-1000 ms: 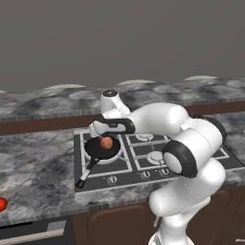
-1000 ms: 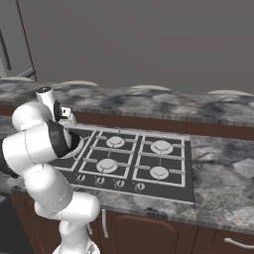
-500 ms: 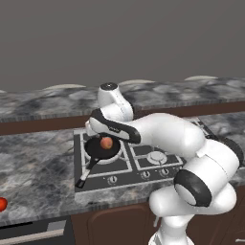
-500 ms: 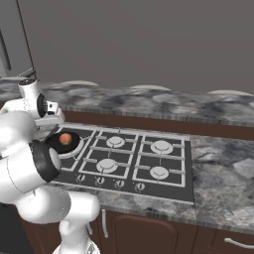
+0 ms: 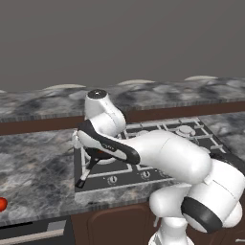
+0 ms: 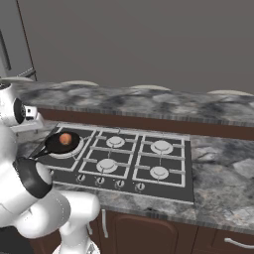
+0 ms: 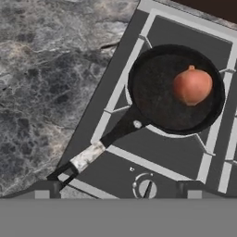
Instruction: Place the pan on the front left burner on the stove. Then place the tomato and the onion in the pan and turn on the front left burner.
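Note:
The black pan [image 7: 159,99] sits on the front left burner [image 7: 163,132] of the stove [image 6: 149,168], with the orange-tan onion [image 7: 192,85] inside it. Its handle [image 7: 118,133] points toward the stove's front left corner. My gripper [image 7: 119,190] hovers open above the handle end and the knob row, nothing between its fingertips [image 7: 46,187]. From the right base view the pan [image 6: 55,145] and the onion [image 6: 65,139] are plain to see. In the left base view my arm covers most of the pan; its handle [image 5: 86,172] sticks out. The red tomato [image 5: 2,204] lies on the counter far left.
Grey marbled counter [image 5: 38,167] stretches left of the stove, and more counter [image 6: 218,173] lies to its right. A row of small knobs [image 6: 109,182] runs along the stove's front. A raised back ledge [image 6: 149,101] runs behind.
My arm has swung left and forward, so the hand has drifted from over the pan toward the stove's front left corner. The onion stays in the pan. The gripper has stayed open.

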Robot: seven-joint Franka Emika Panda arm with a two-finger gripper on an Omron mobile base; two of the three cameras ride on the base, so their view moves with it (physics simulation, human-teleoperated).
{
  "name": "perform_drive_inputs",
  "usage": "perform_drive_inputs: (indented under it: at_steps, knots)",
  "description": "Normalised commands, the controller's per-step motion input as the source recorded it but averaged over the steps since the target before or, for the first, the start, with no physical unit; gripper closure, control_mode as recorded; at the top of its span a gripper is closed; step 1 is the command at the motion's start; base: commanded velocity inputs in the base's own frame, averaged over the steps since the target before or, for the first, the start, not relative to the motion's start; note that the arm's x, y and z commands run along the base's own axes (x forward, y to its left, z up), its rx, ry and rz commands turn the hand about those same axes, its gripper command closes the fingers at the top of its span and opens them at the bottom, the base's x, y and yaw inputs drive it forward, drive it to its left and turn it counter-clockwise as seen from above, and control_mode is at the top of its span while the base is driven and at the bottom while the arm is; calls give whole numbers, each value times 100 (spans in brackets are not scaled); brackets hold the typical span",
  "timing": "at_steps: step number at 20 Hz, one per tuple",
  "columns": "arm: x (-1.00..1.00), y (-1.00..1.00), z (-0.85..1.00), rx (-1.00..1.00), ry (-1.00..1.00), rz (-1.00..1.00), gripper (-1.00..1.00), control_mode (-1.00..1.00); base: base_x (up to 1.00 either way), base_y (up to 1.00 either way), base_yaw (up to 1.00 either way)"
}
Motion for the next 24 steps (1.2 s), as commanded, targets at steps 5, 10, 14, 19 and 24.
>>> perform_drive_inputs:
  at_steps: [5, 10, 14, 19, 24]
  knots:
    - [-33, 59, 0, 0, 1, 17, -100, -100, 0, 0, 0]
    - [-1, 50, 0, 4, 10, 20, -100, -100, 0, 0, 0]
    - [0, 56, 0, 1, 10, 22, -100, -100, 0, 0, 0]
    - [-7, 57, 0, 0, 9, 17, -100, -100, 0, 0, 0]
    - [-23, 48, -3, -1, 1, 16, -100, -100, 0, 0, 0]
